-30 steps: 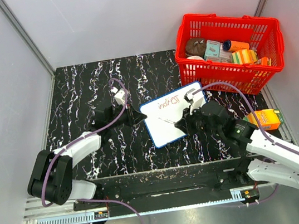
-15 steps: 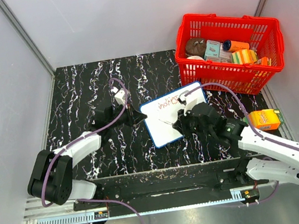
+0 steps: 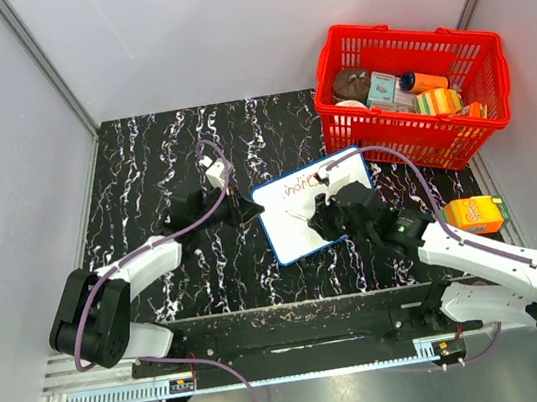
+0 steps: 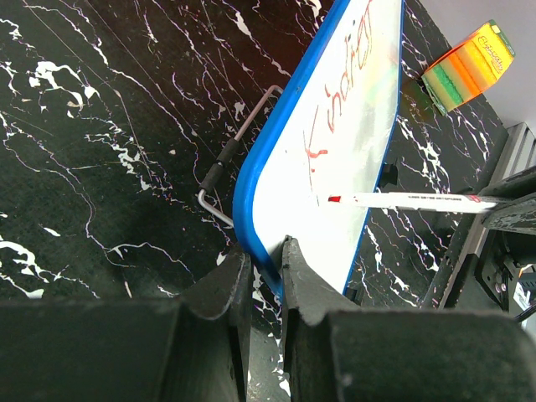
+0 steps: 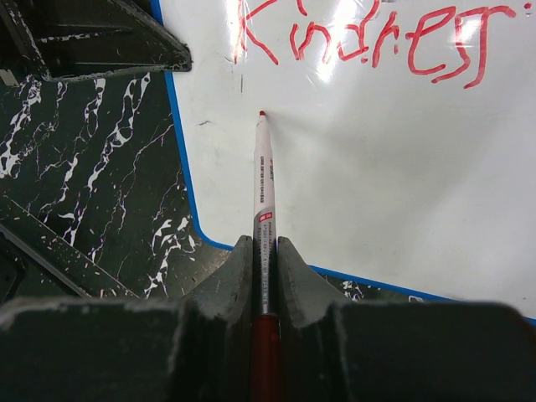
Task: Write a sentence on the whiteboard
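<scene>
The whiteboard (image 3: 297,219), white with a thin blue frame, lies in the middle of the table and also shows in the left wrist view (image 4: 352,159) and the right wrist view (image 5: 377,167). My left gripper (image 3: 246,211) is shut on its left corner (image 4: 266,264). The sentence (image 5: 368,33) is one red line reading roughly "Kindness" along the far edge (image 3: 302,185). My right gripper (image 5: 265,251) is shut on a red marker (image 5: 263,193). The marker's tip rests on the board just under the first letters, near the left edge.
A red basket (image 3: 484,118) with several packaged goods stands at the back right. An orange and green carton (image 3: 475,215) lies at the right edge, also seen in the left wrist view (image 4: 469,65). A thin metal stand (image 4: 239,142) sticks out from under the board.
My right arm has lowered the marker a little near the board's left edge under the written word. The left gripper and the board have not moved.
</scene>
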